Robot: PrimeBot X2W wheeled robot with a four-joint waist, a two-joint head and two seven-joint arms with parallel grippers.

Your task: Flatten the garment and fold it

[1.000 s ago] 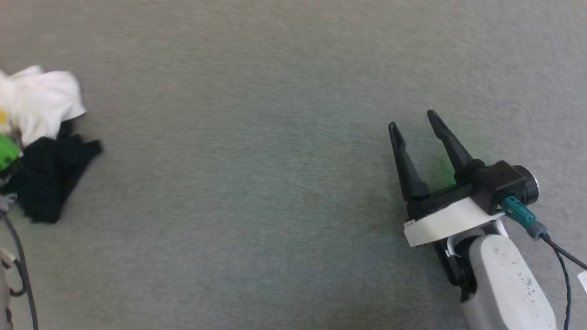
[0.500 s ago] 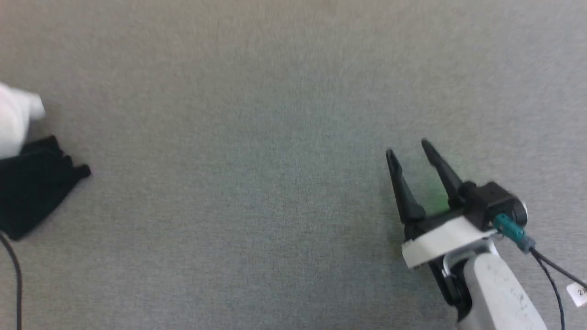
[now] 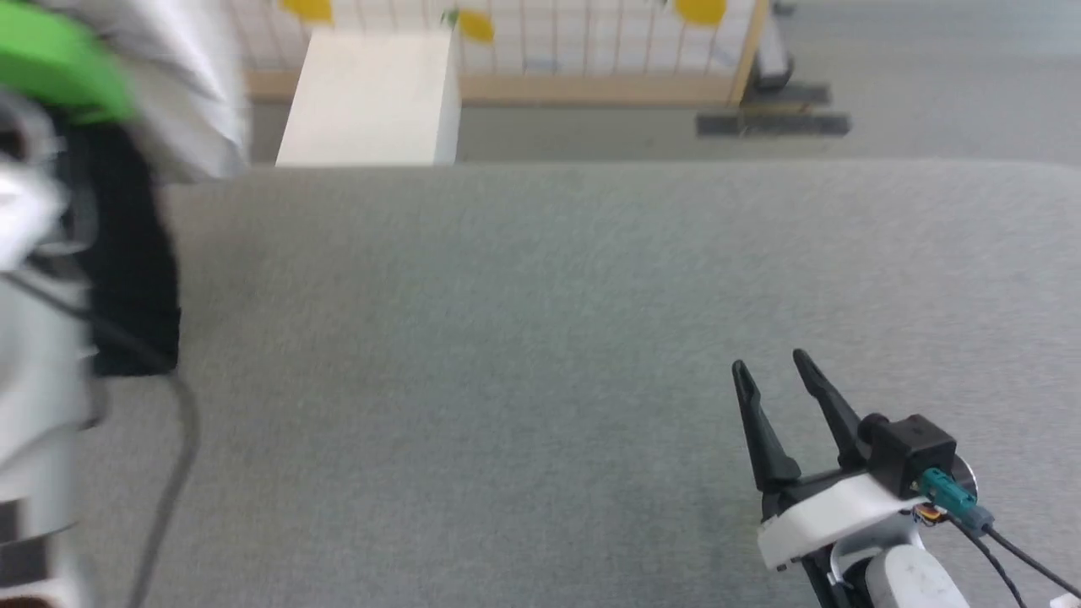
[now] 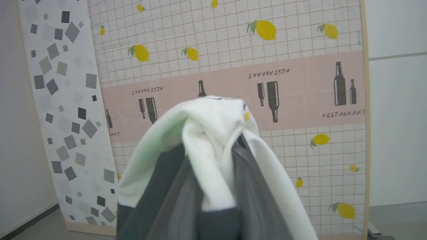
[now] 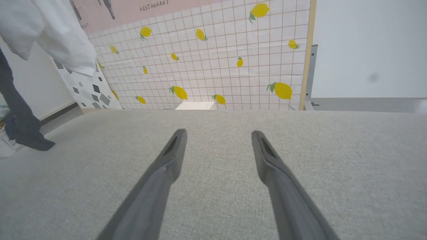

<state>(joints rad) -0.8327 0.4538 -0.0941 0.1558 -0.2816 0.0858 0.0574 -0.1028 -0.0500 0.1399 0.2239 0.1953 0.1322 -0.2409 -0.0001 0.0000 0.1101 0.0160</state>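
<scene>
The garment hangs lifted at the left of the head view, with its white body [image 3: 198, 93] on top and a black sleeve [image 3: 135, 253] dangling toward the grey table. In the left wrist view the white cloth [image 4: 213, 140] drapes over my left gripper's dark fingers [image 4: 248, 180], which are shut on it. The right wrist view shows the same white cloth [image 5: 56, 33] and black sleeve [image 5: 20, 113] hanging at the far left. My right gripper [image 3: 770, 361] is open and empty well above the table at the lower right, its fingers spread [image 5: 218, 132].
The grey fabric-covered table [image 3: 540, 295] ends at a far edge. Beyond it stand a white box [image 3: 372, 93] and a lemon-patterned panel [image 5: 213, 60]. My left arm's blurred forearm and cable [image 3: 173, 473] fill the left side, with a green part [image 3: 51, 59] near the wrist.
The head camera has tilted up, bringing the table's far edge and the panel into view. The garment has gone from lying on the table to hanging raised in my left gripper.
</scene>
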